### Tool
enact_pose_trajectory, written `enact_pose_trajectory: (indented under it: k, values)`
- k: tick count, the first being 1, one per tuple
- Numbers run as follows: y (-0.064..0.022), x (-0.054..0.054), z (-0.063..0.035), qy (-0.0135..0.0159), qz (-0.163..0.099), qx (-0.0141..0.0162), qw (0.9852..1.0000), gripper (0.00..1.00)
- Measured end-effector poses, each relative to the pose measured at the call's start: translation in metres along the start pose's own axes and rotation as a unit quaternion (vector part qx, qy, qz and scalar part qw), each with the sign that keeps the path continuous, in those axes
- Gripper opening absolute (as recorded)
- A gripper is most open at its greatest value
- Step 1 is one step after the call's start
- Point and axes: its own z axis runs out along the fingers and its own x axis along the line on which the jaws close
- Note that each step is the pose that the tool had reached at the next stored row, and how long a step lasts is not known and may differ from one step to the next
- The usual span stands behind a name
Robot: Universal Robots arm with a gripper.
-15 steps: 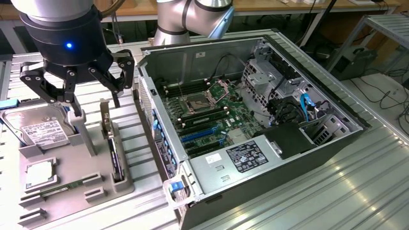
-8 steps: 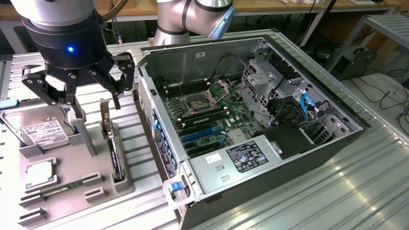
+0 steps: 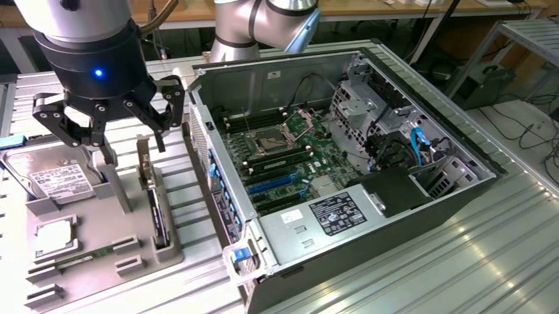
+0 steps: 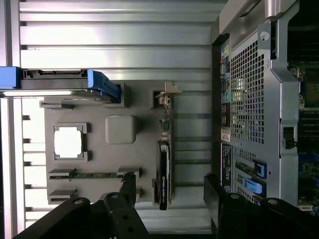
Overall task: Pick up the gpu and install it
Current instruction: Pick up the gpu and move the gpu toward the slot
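So far none of the job is done. The gpu [image 3: 154,206] stands on its long edge in a slot of the grey parts fixture [image 3: 114,226], with its pale metal bracket at the end nearer the arm. It sits just beside the open computer case [image 3: 393,131] on the ribbed metal worktop [image 3: 454,261].

Your gripper [image 3: 131,147] hangs above the card with its jaws spread wide and nothing between them. In the wrist view you can see a dark finger on either side of the gpu [image 4: 163,164], each apart from it, so the card is straddled but not touched. Both the pick-up and the installing are left.

Inside the case, the motherboard [image 3: 288,157] lies exposed. The blue expansion slots [image 3: 272,184] look empty to me, though the angle is too poor to be sure.

The other parts on the fixture also sit in their places: the hard drive [image 3: 57,180], the processor [image 3: 52,239] and the slim memory stick [image 3: 88,255].

As for writing, you get little. The hard drive carries a white label and the power supply [image 3: 336,212] a black one with pale print and marks, but I cannot read a word or a brand on either. A row of stickers runs down the rear panel of the case [image 4: 225,119], equally illegible.
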Motion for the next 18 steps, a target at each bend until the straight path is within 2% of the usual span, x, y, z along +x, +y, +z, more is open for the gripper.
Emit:
enact_pose_trajectory:
  k: [18]
  values:
    - [-0.0006,0.000,0.0130,0.0000,0.000,0.0000,1.0000,0.66]
